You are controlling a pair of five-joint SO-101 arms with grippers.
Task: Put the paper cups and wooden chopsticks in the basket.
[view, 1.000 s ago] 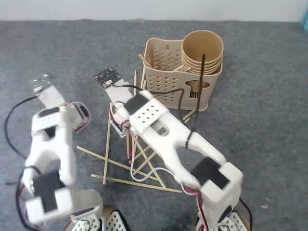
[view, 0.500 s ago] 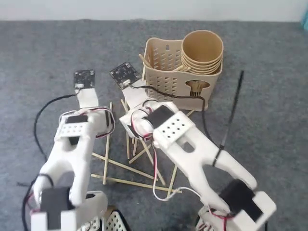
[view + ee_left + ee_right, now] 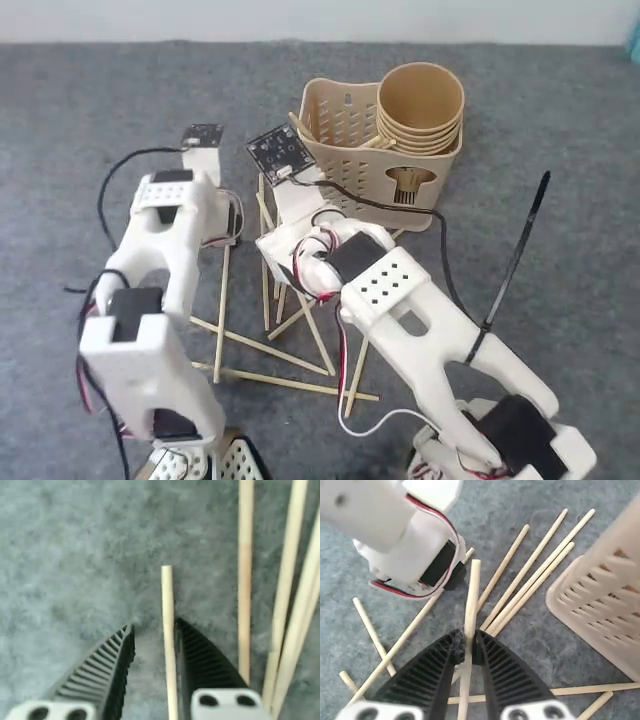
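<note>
A beige basket (image 3: 350, 165) stands on the grey carpet with a stack of paper cups (image 3: 421, 105) and a few chopsticks (image 3: 303, 128) in it. Several wooden chopsticks (image 3: 262, 345) lie scattered in front of it. My left gripper (image 3: 154, 626) is down at the carpet, open, with the end of one chopstick (image 3: 167, 610) between its fingers, close to one finger. My right gripper (image 3: 469, 636) is shut on another chopstick (image 3: 471, 595), which sticks out past the fingertips. The left arm (image 3: 165, 250) and right arm (image 3: 400, 300) stand close together over the pile.
The left arm's wrist (image 3: 412, 535) is right beside the held chopstick in the right wrist view, and the basket wall (image 3: 605, 605) is close on the other side. A black cable tie (image 3: 515, 255) sticks up off the right arm. Bare carpet lies to the far left and right.
The left arm has swung in from the far left to the chopsticks, its gripper now at the carpet. The right arm's wrist has shifted slightly toward the basket.
</note>
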